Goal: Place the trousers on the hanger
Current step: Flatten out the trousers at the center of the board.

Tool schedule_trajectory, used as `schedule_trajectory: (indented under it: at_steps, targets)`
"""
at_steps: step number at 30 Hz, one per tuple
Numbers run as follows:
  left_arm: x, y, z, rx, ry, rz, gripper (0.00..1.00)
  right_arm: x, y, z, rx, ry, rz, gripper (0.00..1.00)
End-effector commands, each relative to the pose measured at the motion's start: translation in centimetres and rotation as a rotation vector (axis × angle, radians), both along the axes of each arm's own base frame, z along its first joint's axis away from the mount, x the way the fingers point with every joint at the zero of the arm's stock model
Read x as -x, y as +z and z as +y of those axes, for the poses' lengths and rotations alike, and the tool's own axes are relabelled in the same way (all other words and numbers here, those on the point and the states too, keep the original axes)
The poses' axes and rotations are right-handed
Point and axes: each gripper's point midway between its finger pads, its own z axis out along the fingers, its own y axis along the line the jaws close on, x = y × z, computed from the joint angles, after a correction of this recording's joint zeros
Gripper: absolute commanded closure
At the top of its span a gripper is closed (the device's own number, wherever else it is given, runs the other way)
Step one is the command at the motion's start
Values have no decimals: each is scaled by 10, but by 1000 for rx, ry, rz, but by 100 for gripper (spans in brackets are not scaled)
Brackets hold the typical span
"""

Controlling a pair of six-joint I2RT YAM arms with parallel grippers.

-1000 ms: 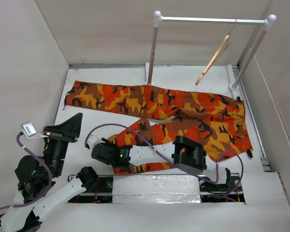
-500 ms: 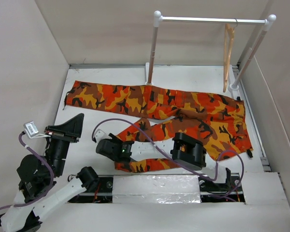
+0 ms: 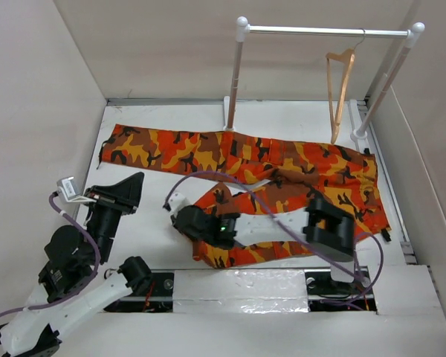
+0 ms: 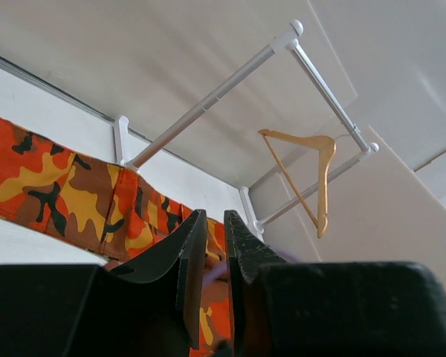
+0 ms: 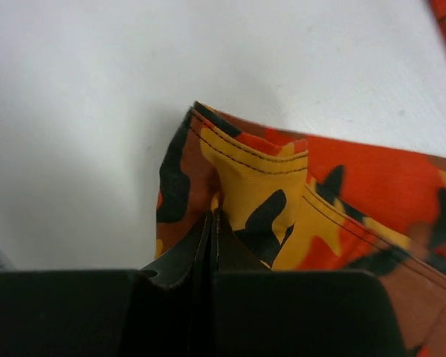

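Note:
The orange-red camouflage trousers (image 3: pixel 282 160) lie flat across the table, one leg stretched to the far left and the other folded toward the near side. My right gripper (image 3: pixel 180 213) is low over that near leg's end and shut on its hem; the right wrist view shows the cloth (image 5: pixel 260 178) bunched up at the closed tips (image 5: pixel 212 216). The tan wooden hanger (image 3: pixel 345 89) hangs by its hook from the rail at the far right, also seen in the left wrist view (image 4: pixel 326 186). My left gripper (image 3: pixel 126 190) hovers over bare table at the left, a narrow gap between its fingers (image 4: pixel 214 213), holding nothing.
A white tube rack (image 3: pixel 320 31) with ball-capped posts stands at the back, its feet on the table by the trousers. Beige walls close in the table on three sides. A purple cable (image 3: pixel 230 178) loops over the right arm.
My right gripper closed on the leg hem and shifted right, pulling the leg end with it. The hanger swung on the rail. The left arm moved slightly right.

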Motion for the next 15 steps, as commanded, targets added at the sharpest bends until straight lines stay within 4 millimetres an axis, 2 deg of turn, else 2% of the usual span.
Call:
schedule_trajectory:
  at_steps: [1,2,3,5,6,8,9,10,13,14,15]
  targets:
    - [-4,11,-16,23,-45,-19,86,-15,129,10,-464,-5,-33,100]
    - [-6,11,-23,13,-62,-16,86,-17,139,0,-508,-7,-29,100]
    - [-7,13,-27,14,-71,-20,86,-30,151,-27,-568,-48,-40,100]
    - [-13,14,-39,-4,-92,-15,86,-40,153,-54,-633,-91,-3,100]
    - [-15,13,-44,-11,-99,-12,86,-55,148,-87,-662,-152,-7,100]
    - [-24,10,-62,-38,-126,2,86,-63,138,-116,-723,-207,41,100]
    - [-26,12,-67,-46,-134,0,86,-67,156,-134,-808,-222,25,100]
    - [-29,14,-74,-52,-142,-1,85,-76,125,-164,-784,-293,36,100]
    - [-47,-2,-107,-126,-185,47,84,-82,103,-215,-791,-416,44,100]
    - [-49,-7,-117,-143,-209,59,84,-94,99,-238,-781,-494,17,100]
    - [-53,-16,-125,-153,-222,79,84,-95,88,-253,-741,-540,18,100]
